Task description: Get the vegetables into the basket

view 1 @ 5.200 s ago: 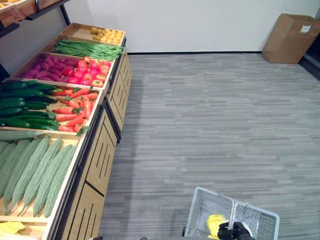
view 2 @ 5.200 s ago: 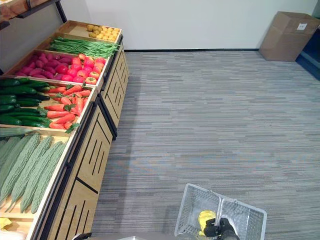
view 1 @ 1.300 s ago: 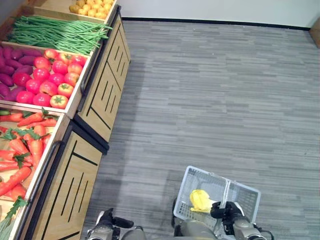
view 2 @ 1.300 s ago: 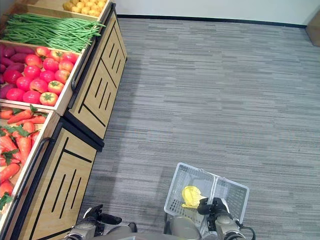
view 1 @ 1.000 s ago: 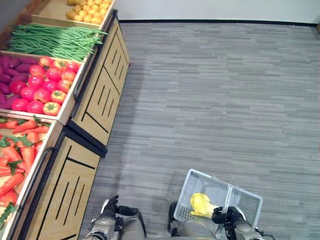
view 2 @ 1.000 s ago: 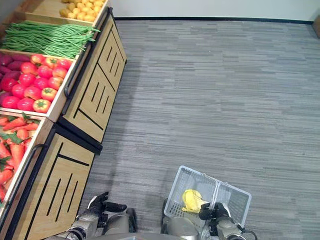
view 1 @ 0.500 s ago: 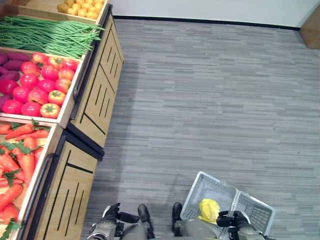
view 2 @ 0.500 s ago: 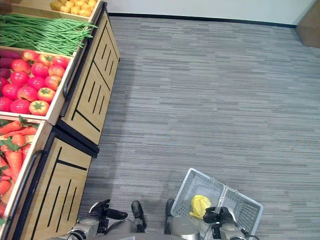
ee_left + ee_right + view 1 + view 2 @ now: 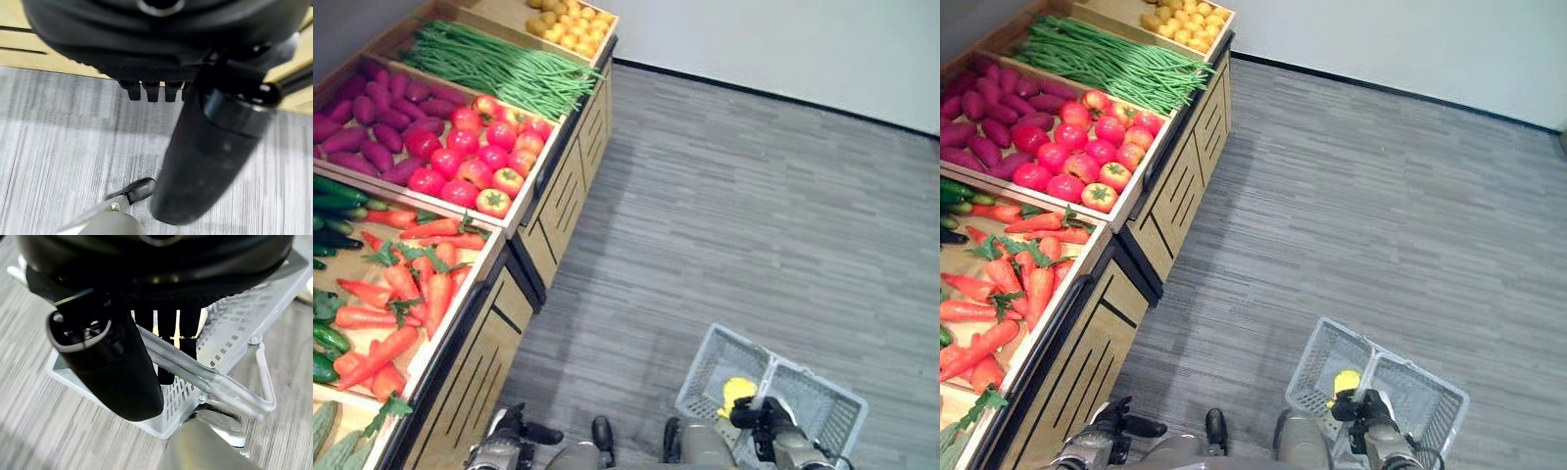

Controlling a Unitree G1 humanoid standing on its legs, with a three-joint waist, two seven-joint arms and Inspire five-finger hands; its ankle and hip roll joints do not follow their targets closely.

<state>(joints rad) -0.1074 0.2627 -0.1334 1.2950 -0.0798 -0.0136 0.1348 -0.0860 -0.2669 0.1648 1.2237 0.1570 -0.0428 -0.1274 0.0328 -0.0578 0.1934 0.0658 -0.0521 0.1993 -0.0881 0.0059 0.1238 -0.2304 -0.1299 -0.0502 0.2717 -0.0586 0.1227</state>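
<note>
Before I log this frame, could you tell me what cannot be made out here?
- Yellow item in the basket: too small in the eye views, and hidden behind the right hand in its wrist view.
- Cucumbers: cut off by the left eye view's edge.
- Left hand: its own dark bulk hides the fingers' curl.

A pale grey mesh basket (image 9: 803,397) with a yellow item (image 9: 737,390) inside is seen at lower right. Orange carrots (image 9: 406,294), red tomatoes (image 9: 475,157), purple sweet potatoes (image 9: 372,122) and green beans (image 9: 499,64) are laid in light wooden crates at upper left. The floor (image 9: 754,215) is striped grey.
</note>
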